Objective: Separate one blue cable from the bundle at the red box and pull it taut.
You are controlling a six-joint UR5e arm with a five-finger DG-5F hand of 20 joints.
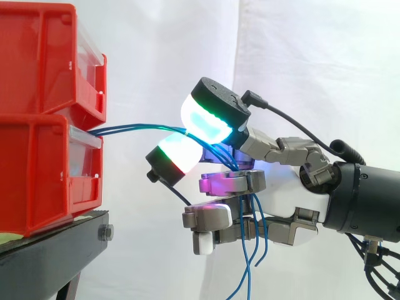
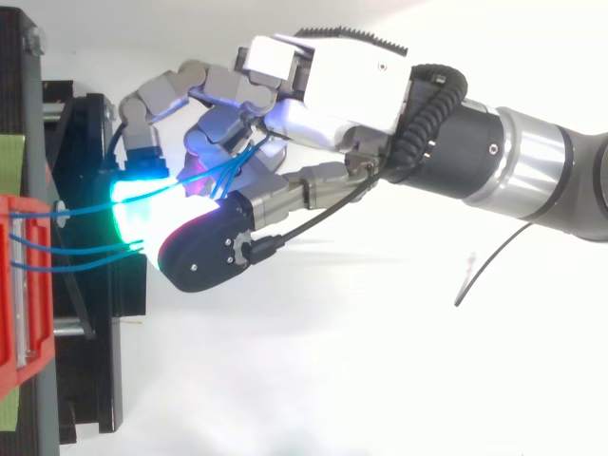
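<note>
Blue cables [image 1: 134, 129] are strung from the red bins [image 1: 37, 169] to the hand [image 1: 287, 200]. They're pinched between curled glowing fingertips [image 1: 203, 119], with loose ends dangling below.

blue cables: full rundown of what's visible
The blue cables are thin, smooth-looking strands leaving the gap between the stacked red bins, running nearly straight to the hand. They pass between its glowing fingertips, thread through the curled fingers, and their loose ends dangle below.
</note>
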